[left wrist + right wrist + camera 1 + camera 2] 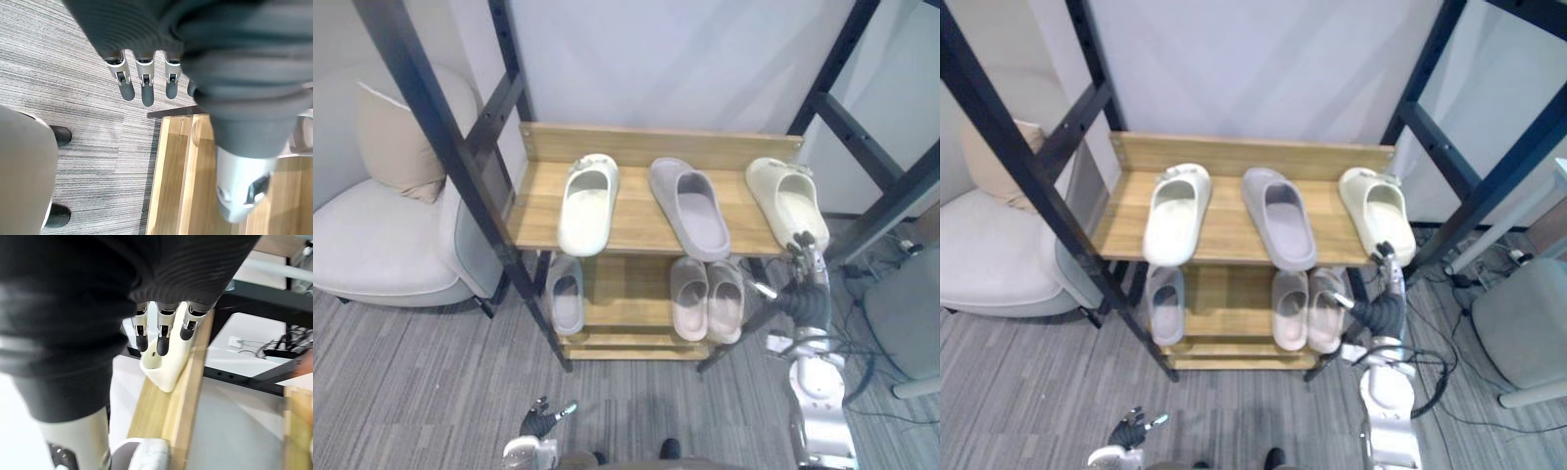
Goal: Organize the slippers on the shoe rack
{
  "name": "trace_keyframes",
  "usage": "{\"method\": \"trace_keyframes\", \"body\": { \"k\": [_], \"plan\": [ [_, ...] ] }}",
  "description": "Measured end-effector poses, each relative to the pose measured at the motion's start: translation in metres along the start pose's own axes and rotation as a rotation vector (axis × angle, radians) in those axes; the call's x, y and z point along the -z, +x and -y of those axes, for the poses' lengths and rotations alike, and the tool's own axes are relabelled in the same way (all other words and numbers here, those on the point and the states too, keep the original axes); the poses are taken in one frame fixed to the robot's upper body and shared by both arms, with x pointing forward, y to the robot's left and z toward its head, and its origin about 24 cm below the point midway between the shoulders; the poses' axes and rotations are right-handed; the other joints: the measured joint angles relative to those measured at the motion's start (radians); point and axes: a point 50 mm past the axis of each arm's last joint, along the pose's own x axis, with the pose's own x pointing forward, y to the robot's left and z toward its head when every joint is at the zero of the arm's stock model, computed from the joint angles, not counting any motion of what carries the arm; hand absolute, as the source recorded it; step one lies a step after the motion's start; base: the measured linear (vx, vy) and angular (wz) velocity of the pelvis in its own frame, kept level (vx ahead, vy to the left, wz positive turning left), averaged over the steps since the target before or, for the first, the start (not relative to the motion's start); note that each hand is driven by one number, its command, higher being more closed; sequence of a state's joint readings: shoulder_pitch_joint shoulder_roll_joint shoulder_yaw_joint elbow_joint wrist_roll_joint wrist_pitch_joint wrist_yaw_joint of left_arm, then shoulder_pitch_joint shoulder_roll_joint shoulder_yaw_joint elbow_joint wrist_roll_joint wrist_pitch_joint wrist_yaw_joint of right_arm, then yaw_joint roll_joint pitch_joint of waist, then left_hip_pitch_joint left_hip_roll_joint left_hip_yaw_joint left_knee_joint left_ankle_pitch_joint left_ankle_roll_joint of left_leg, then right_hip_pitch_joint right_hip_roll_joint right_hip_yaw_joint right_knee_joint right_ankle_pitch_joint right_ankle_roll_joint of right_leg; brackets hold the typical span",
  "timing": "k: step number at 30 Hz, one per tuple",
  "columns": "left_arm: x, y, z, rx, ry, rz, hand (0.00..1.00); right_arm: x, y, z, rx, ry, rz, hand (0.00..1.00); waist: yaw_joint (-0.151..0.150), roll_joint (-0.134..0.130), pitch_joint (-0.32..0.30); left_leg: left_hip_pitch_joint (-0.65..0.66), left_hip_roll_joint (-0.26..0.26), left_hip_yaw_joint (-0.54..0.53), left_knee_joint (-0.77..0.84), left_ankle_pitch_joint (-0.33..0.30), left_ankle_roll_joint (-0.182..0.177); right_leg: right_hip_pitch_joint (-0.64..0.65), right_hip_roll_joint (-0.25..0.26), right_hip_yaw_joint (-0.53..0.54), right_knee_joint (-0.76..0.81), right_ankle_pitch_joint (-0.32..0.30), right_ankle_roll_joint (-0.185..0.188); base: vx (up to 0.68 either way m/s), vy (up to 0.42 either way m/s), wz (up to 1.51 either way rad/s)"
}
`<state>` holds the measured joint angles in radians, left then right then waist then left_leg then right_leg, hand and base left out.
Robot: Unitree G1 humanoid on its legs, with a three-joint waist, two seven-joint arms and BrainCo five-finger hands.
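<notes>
On upper shelf three slippers, lower shelf three, right hand by cream slipper, left hand low, fingers released.

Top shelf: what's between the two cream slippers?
One grey slipper, touching neither, with bare shelf on each side; clear in the left eye view.

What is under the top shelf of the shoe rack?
On the lower shelf, a single grey slipper on the left and a pale pink pair on the right. The top shelf covers their far ends and the back of that shelf.
</notes>
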<state>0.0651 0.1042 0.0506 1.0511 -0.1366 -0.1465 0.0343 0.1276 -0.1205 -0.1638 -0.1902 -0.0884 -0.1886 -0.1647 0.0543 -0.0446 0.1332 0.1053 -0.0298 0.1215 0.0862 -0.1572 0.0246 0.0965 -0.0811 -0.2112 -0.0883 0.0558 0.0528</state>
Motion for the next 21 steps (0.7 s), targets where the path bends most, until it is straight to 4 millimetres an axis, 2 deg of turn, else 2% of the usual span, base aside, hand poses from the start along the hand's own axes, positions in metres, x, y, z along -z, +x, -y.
{"method": "trace_keyframes", "body": {
  "k": [11, 16, 21],
  "plan": [
    [0.001, 0.0, 0.001, 0.021, 0.002, 0.001, 0.0, -0.025, 0.032, 0.003, -0.02, 0.019, 0.137, 0.0, 0.003, -0.002, -0.003, -0.021, -0.007, -0.027, 0.003, 0.002, 0.002, -0.009, -0.001, -0.014, 0.0, 0.0, 0.0, -0.02, -0.004, 0.05],
    [0.0, 0.0, 0.002, 0.027, 0.01, 0.004, 0.0, -0.034, 0.051, -0.006, -0.078, 0.046, 0.181, 0.0, 0.004, -0.006, -0.007, -0.035, -0.01, -0.044, 0.004, 0.005, 0.007, -0.012, -0.003, -0.027, 0.0, 0.0, 0.0, -0.01, -0.002, 0.08],
    [-0.003, 0.0, 0.005, 0.04, 0.021, 0.02, 0.0, -0.032, 0.075, -0.017, -0.12, 0.075, 0.166, 0.0, 0.015, -0.012, -0.005, -0.037, -0.014, -0.051, 0.004, 0.007, 0.008, -0.011, -0.007, -0.033, 0.0, 0.0, 0.0, -0.01, -0.001, 0.04]
  ]
}}
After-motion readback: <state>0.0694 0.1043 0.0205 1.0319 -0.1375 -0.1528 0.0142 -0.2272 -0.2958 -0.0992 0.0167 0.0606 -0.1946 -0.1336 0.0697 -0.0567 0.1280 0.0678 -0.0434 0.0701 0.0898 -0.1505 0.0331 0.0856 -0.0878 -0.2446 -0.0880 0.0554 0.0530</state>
